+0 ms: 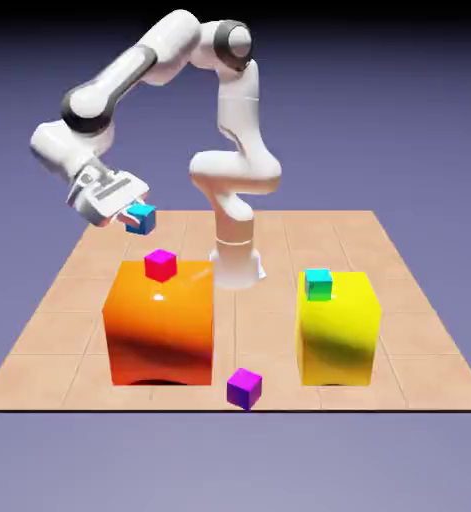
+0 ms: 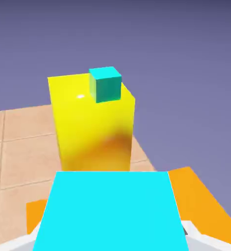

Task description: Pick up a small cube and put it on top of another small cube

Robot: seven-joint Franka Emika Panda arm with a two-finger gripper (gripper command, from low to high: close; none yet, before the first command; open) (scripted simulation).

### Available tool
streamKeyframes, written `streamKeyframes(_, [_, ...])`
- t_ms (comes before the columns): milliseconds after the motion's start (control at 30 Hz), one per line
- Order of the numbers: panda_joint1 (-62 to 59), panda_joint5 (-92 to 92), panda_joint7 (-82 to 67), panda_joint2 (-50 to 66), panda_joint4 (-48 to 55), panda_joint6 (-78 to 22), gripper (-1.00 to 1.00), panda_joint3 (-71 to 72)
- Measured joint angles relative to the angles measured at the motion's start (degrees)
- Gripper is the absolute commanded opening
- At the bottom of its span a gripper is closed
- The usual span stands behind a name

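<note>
Claw (image 1: 131, 214) is clamped on the small cube (image 1: 141, 218), held aloft far-left of the another small cube (image 1: 161, 265) on the orange block (image 1: 159, 325).

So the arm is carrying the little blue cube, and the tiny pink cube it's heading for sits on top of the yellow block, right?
Not quite. The tool does carry the little blue cube, but the exterior view shows the tiny pink cube on top of the orange block. The yellow block holds a green-sided cube.
</note>
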Motion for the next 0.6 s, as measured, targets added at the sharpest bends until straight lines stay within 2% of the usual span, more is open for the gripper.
streamKeyframes(600, [37.35, -13.29, 12.45, -19.3, -6.69, 16.3, -1.0, -31.81])
